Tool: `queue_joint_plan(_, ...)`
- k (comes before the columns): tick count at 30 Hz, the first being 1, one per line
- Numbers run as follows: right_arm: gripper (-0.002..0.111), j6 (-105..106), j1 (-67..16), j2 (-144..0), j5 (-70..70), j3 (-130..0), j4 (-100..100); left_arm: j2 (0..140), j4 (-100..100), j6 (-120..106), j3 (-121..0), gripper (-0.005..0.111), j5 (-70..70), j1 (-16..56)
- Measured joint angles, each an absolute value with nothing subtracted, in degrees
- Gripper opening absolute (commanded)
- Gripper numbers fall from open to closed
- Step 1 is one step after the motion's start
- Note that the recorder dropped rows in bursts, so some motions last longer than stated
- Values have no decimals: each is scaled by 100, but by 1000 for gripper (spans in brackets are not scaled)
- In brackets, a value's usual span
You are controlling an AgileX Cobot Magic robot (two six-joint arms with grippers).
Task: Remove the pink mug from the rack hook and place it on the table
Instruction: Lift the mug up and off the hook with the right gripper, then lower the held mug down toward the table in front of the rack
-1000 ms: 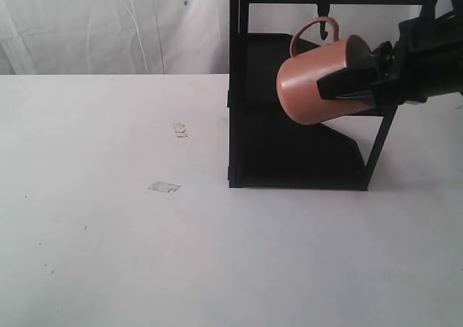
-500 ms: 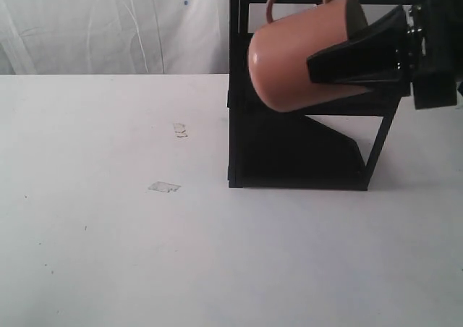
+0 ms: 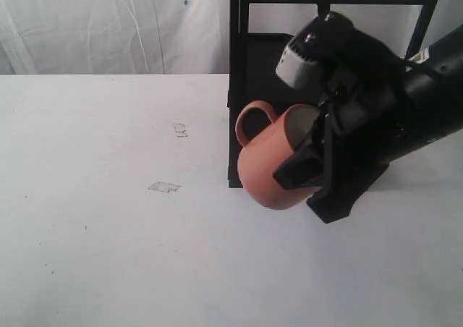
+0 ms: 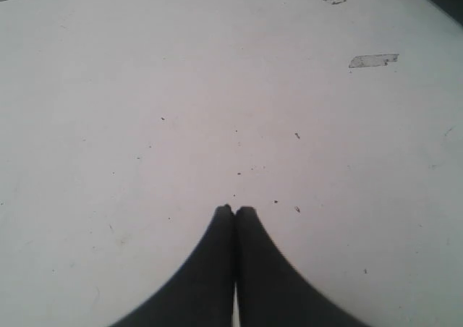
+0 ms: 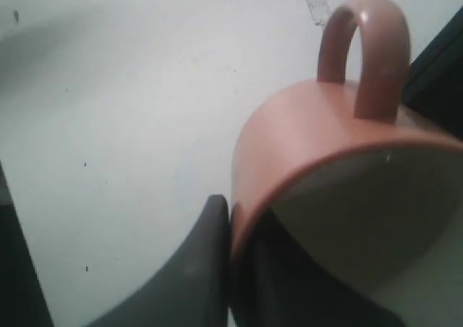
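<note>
**Mug now off the hook and brought down toward the table**

Since half a second ago, the salmon-pink ceramic mug (image 3: 269,169) has come down from the height of the top crossbar. It now hangs low in front of the tall black frame rack (image 3: 237,88). The small black metal hook (image 3: 323,1) carries nothing, so I judge the first part of the task is done.

The right arm's fingers (image 3: 296,173) are clamped on the wall of the mug, near the rim. In the right wrist view one finger (image 5: 204,269) lies on the outside and the other reaches into the cream-white inside. This pinch leaves the loop handle free, which probably made it possible to slide the handle off the hook.

The mug is tilted, with its mouth turned up toward the arm and its handle on top. It is still clearly above the wide white table (image 3: 108,255), and the bottom does not touch yet. Before release it probably needs to be turned upright, otherwise it may roll.

The left arm's fingers (image 4: 217,255) are pressed together with nothing between them. They hover over a bare part of the table, well apart from the mug, most likely to keep out of the way.
</note>
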State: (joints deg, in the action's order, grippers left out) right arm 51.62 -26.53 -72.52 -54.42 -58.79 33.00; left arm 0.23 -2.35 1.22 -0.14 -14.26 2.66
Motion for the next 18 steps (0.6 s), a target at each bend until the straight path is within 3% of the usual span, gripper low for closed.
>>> queue_joint_plan(4,0,4247,-3135,-7837,-5338,-5879,2264,23,-235,122,-14,1,-1426,266)
queue_joint_plan(18,0,2593,-3219,-8880,-5320,-5953,974,23,-235,122,-14,1,-1426,266)
